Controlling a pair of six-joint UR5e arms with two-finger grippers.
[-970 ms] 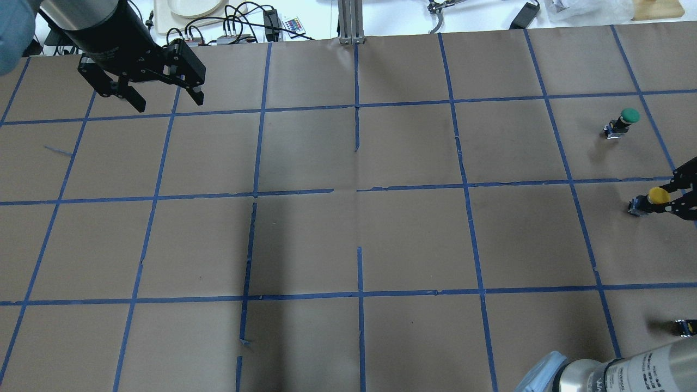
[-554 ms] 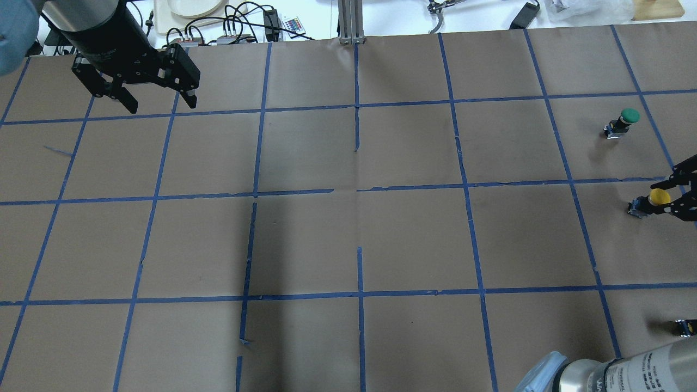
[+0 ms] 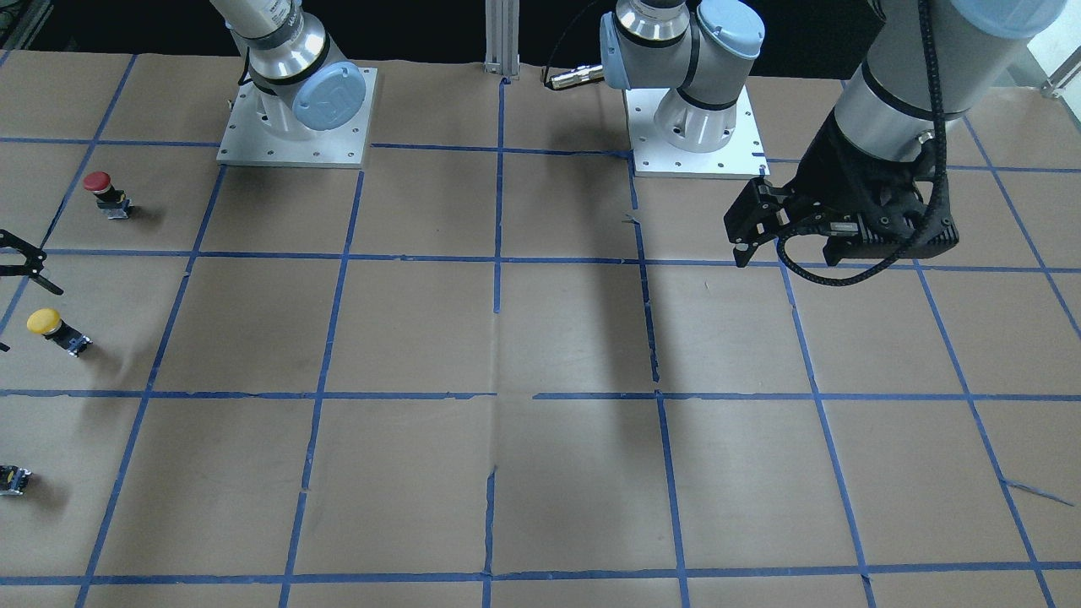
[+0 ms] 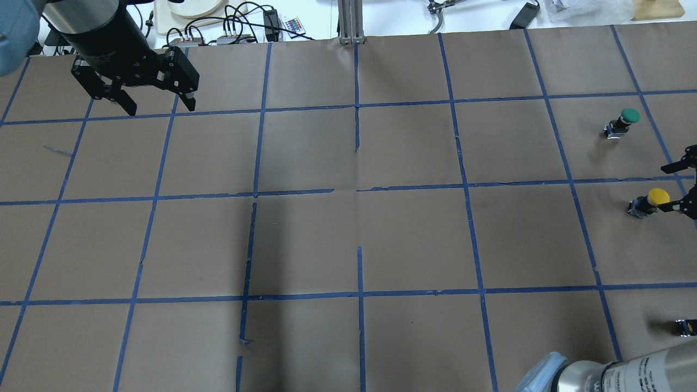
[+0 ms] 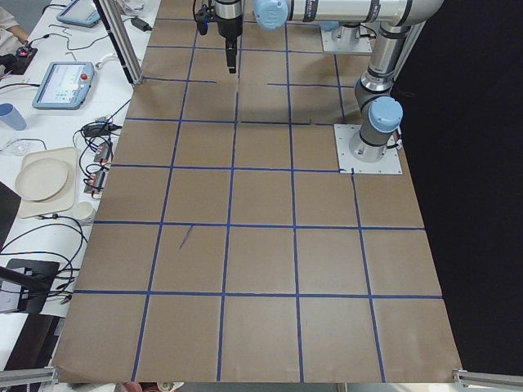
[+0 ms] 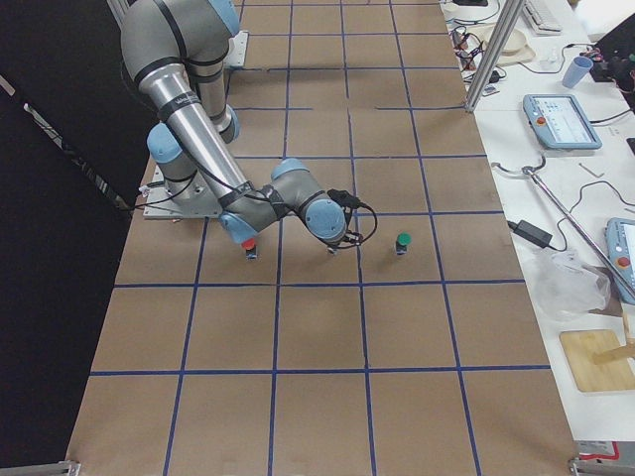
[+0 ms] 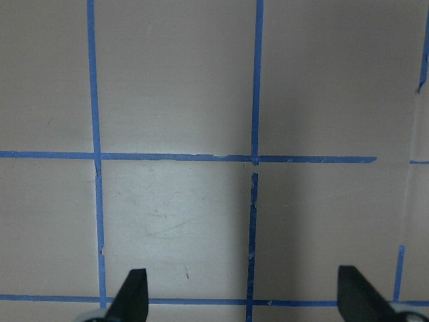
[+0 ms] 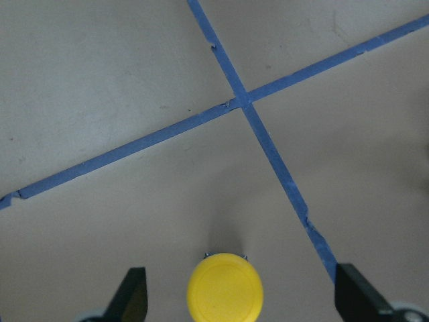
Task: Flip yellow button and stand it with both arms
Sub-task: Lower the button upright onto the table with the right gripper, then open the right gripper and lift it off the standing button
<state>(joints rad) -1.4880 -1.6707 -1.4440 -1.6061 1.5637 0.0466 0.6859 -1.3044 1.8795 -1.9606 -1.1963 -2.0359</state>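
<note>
The yellow button point(image 4: 651, 200) stands upright, cap up, near the table's right edge. It also shows in the front view point(image 3: 49, 326) and from above in the right wrist view point(image 8: 224, 290). My right gripper point(image 4: 665, 188) is open, with one finger on each side of the button and neither touching it. My left gripper point(image 4: 160, 109) is open and empty, high over the far left of the table. It also shows in the front view point(image 3: 785, 253), and the left wrist view point(image 7: 242, 295) shows only bare paper and tape below it.
A green-capped button point(image 4: 625, 121) stands beyond the yellow one. A red-capped button point(image 3: 103, 191) shows in the front view. It stands at the right edge, its cap cut off in the top view. Brown paper with a blue tape grid point(image 4: 359, 190) covers the table.
My right gripper has opened, let go of the yellow button's cap and risen slightly. The button stays standing. My left gripper has moved slightly left and nearer.
</note>
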